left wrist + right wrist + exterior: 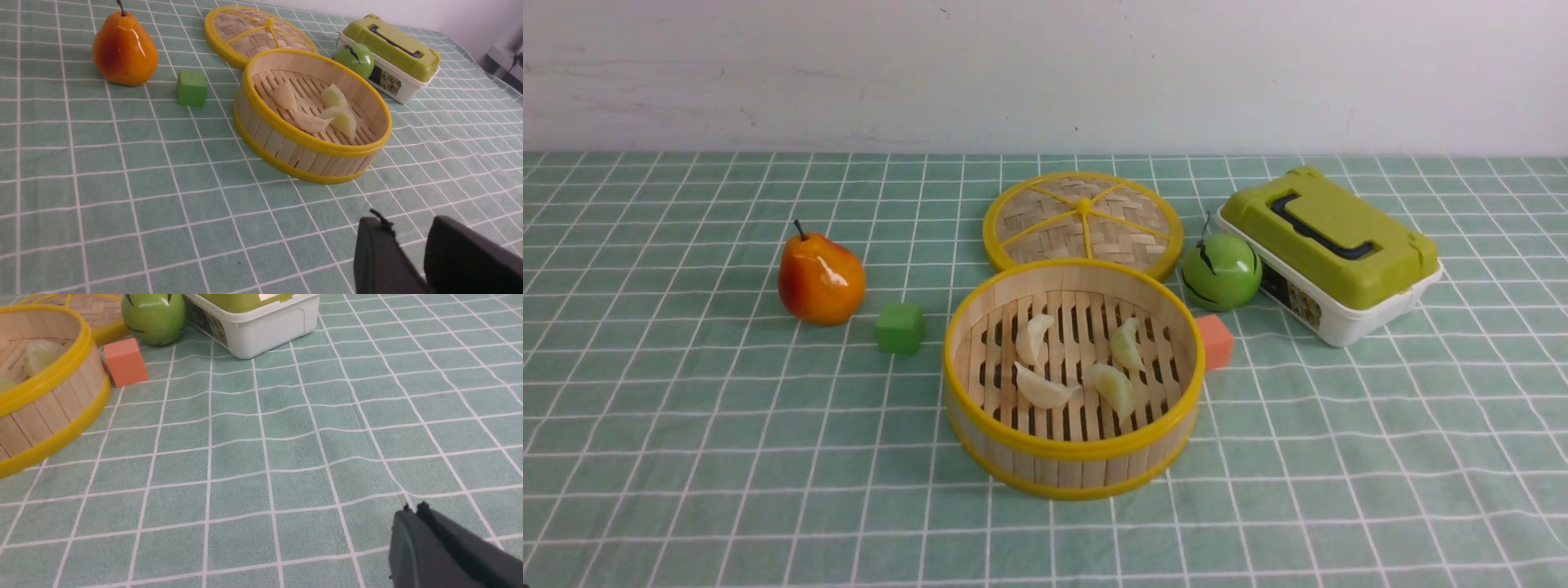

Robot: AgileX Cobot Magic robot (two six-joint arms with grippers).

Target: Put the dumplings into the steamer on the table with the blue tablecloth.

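Observation:
The steamer (1074,469) stands mid-table on the teal grid tablecloth (686,457). Several pale dumplings lie on its slatted floor, among them one at the back left (1035,337), one at the back right (1127,343) and one at the front (1044,388). They also show in the left wrist view (310,121). No gripper is in the front view. My left gripper (408,228) is open and empty over bare cloth, on the near side of the steamer (294,147). My right gripper (412,508) is shut and empty over bare cloth, well apart from the steamer (41,412).
The woven lid (1083,222) lies flat behind the steamer. A pear (820,280) and a green cube (900,328) sit to its left. An orange cube (1216,341), a green apple (1222,272) and a green-lidded white box (1331,249) sit to its right.

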